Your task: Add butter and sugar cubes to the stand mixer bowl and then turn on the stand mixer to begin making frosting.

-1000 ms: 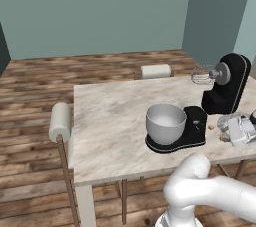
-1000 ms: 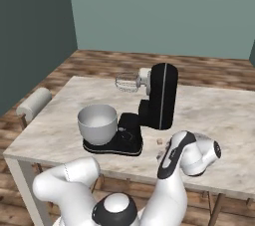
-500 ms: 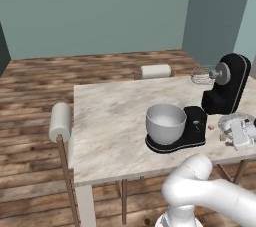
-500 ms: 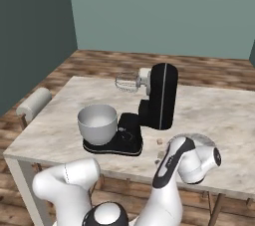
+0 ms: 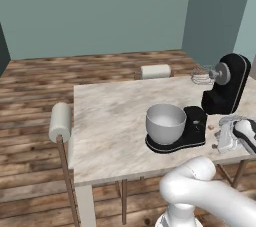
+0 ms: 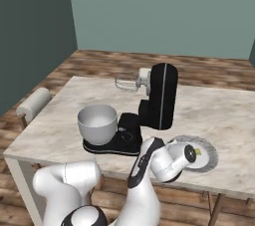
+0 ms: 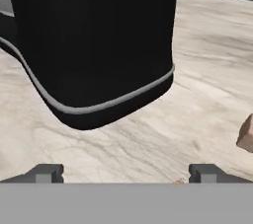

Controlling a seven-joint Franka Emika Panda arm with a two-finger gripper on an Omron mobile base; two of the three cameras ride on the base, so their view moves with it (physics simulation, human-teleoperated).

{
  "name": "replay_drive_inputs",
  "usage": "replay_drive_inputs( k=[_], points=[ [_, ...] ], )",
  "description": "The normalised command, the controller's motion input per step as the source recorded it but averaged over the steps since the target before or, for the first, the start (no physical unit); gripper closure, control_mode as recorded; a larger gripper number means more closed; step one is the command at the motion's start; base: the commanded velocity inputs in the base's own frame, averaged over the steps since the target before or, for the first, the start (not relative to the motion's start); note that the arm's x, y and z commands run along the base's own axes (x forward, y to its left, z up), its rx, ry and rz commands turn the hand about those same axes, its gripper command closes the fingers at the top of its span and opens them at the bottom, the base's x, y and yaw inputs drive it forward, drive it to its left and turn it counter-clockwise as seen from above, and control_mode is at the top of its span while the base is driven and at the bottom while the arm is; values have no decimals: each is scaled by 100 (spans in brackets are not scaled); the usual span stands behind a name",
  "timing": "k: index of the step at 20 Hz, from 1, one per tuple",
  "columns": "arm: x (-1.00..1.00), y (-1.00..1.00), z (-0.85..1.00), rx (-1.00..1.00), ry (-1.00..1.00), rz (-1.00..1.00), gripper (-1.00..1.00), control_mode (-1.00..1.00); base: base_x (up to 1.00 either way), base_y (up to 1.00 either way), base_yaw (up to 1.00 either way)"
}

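Observation:
The black stand mixer (image 5: 226,87) stands on the marble table (image 5: 110,116) with its head tilted up and the whisk clear of the bowl. The silver stand mixer bowl (image 5: 165,122) sits on the mixer's flat base; I can see into it. My gripper (image 7: 126,174) is open, low over the table, facing the mixer's black body (image 7: 94,40). A brown sugar cube (image 7: 246,136) lies to its right, untouched. Two small sugar cubes (image 5: 211,127) lie by the hand. A pale-yellow bit of butter (image 6: 197,151) shows on the plate behind my wrist.
A shallow grey plate (image 6: 209,158) lies near the table's front edge, partly covered by my hand. Padded chair backs stand at the table's left (image 5: 61,121) and far side (image 5: 155,71). Wooden floor surrounds the table.
The jaws have opened wider. The hand has moved clearly left, up to the mixer; the mixer and the bowl have not moved.

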Motion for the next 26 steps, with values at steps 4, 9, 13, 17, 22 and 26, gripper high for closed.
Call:
replay_drive_inputs(
  k=[4, 9, 13, 17, 22, 26],
  points=[
    [2, -1, -64, -4, 0, -8, 100, -100, 0, 0, 0],
    [0, -67, -56, 0, -3, -6, 100, -100, 0, 0, 0],
    [0, -85, -38, 5, -5, -5, 100, -100, 0, 0, 0],
    [0, -96, -45, 5, -12, 0, 100, -100, 0, 0, 0],
    [0, -84, -54, 1, -13, 0, 100, -100, 0, 0, 0],
    [-4, -51, -36, 1, -6, 0, 100, -100, 0, 0, 0]
  ],
)
